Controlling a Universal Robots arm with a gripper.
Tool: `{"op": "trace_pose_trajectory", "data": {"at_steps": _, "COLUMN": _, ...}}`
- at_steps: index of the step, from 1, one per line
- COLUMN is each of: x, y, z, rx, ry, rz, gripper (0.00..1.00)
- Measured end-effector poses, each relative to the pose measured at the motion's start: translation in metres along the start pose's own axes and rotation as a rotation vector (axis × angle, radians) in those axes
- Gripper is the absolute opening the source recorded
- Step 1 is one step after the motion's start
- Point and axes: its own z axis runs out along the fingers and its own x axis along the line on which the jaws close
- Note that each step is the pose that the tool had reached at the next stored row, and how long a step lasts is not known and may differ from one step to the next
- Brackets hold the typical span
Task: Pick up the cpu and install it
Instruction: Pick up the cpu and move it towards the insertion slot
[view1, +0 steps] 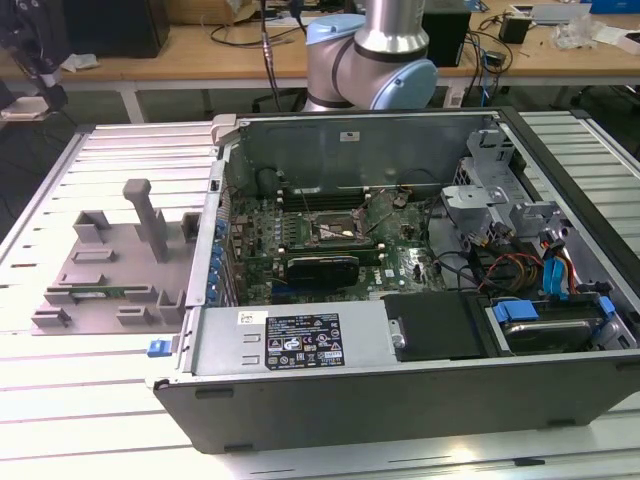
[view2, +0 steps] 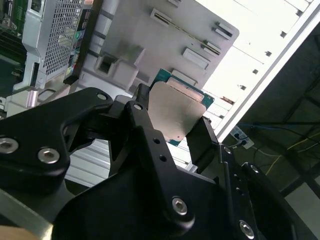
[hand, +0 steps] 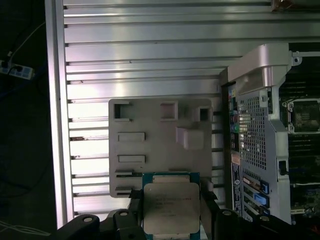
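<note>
Fingers: the two black fingers (view2: 204, 136) are clamping the cpu (view2: 176, 107) by two opposite edges. The spots where they are pressing on it are hiding behind the chip's rim.
Gripper: the gripper (view2: 172, 109) is holding the chip clear of every surface. Its dark linkage and bolts are crowding the near part of the second wrist view.
Cpu: its dull silver lid is facing the camera in both wrist views, with a thin green board edge peeking out around it. In the first wrist view the cpu (hand: 171, 209) is running off the picture's edge. Its underside is not showing.
Position: the chip is hanging over one edge of the grey tray (hand: 160, 145), lifted off it. It is hanging high above the table.
Tray: it is lying on the slatted metal table (hand: 150, 50), just beside the open computer case (view1: 400, 350), on the exterior view's left. The chip and fingers are covering some of its recesses, and what the other recesses are holding is hard to make out.
Socket: the black socket (view1: 335, 232) with its metal frame is sitting mid-board inside the case, well apart from the chip. Whether its frame is standing open cannot be told.
Arm: the arm (view1: 385, 50) is rising behind the case's far wall, and the exterior view's top edge is cutting it off.
</note>
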Motion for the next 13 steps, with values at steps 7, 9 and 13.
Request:
{"op": "trace_pose_trajectory", "data": {"at_steps": 7, "x": -0.0223, "y": 0.0011, "z": 0.0010, "rx": 0.0000, "ry": 0.0000, "rz": 0.000, "gripper": 0.54}}
{"op": "trace_pose_trajectory", "data": {"at_steps": 9, "x": -0.0282, "y": 0.0014, "z": 0.0012, "rx": 0.0001, "ry": 0.0001, "rz": 0.000, "gripper": 0.54}}
{"op": "trace_pose_trajectory", "data": {"at_steps": 13, "x": -0.0393, "y": 0.0019, "z": 0.0018, "rx": 0.0001, "ry": 0.0000, "rz": 0.000, "gripper": 0.54}}
